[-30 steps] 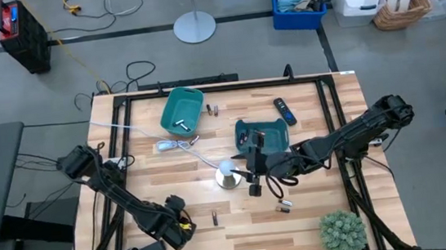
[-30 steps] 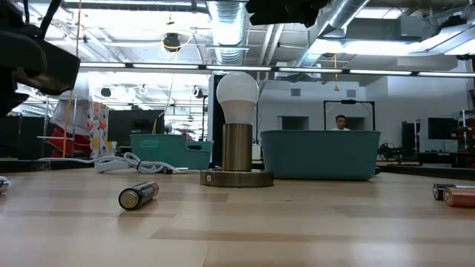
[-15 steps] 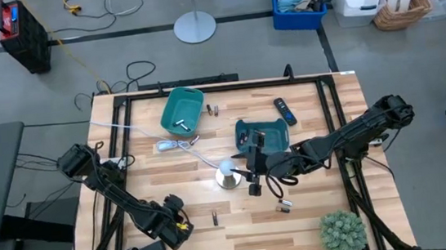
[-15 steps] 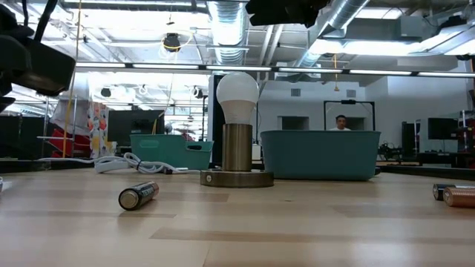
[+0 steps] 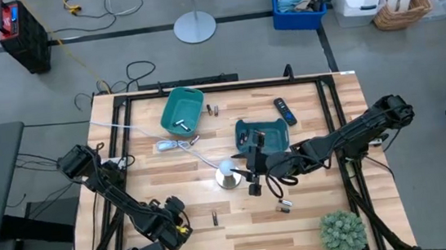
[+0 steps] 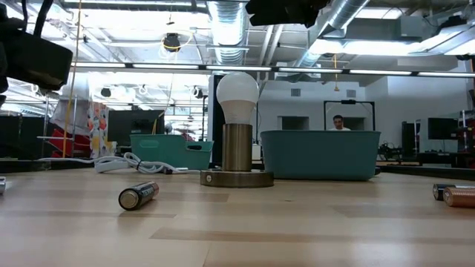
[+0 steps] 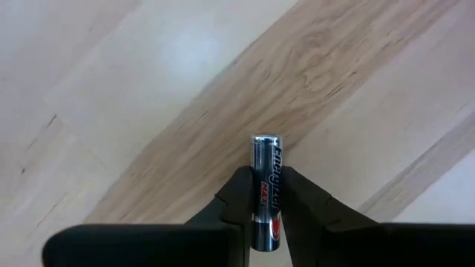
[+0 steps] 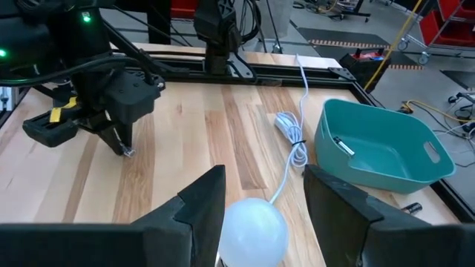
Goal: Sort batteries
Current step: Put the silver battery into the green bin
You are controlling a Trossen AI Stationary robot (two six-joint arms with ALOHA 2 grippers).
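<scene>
My left tool (image 7: pixel 266 200) is clenching 1 battery (image 7: pixel 266 194) above the bench (image 7: pixel 148 96), near its front-left corner — its long axis is running along my fingers, silver cap pointing outward. My right tool (image 8: pixel 256 204) is hanging spread, empty, over the lamp bulb (image 8: pixel 252 230) — mid-bench.

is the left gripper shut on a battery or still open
Shut on a battery. In the left wrist view the left gripper has both fingers pressed against the sides of the battery.
</scene>
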